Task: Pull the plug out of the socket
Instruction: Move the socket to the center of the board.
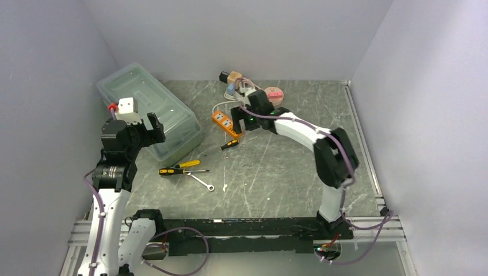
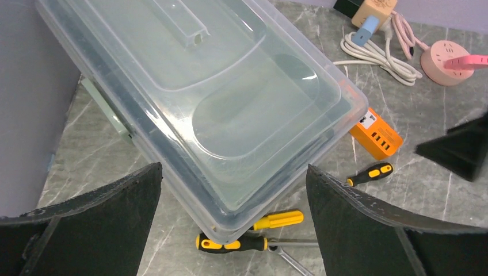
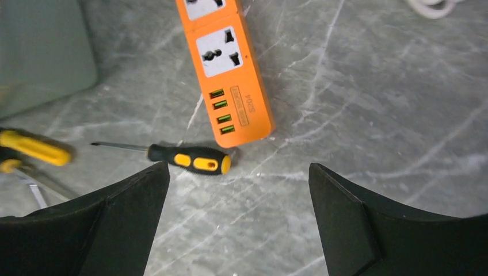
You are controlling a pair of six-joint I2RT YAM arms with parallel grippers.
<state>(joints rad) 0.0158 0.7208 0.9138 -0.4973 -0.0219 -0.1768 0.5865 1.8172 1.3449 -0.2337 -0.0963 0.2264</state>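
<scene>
An orange power strip [image 3: 228, 75] lies on the grey table, and both of its sockets that show in the right wrist view are bare. My right gripper [image 3: 239, 167] hangs open just short of its USB end with nothing between the fingers; from above, this gripper [image 1: 244, 122] is right beside the strip [image 1: 223, 122]. Further back sits a round pink socket [image 2: 443, 64] with a pink plug [image 2: 467, 60] on it, next to a beige cube [image 2: 377, 7] carrying a blue plug [image 2: 366, 30]. My left gripper [image 2: 235, 169] is open above the clear box, holding nothing.
A clear lidded plastic box [image 1: 151, 109] fills the left side. Three yellow-and-black screwdrivers [image 1: 179, 168] [image 2: 286, 219] [image 3: 193, 159] and a wrench [image 1: 202, 181] lie in front of it. A coiled white cable [image 2: 380, 57] rests near the pink socket. Walls close in on three sides.
</scene>
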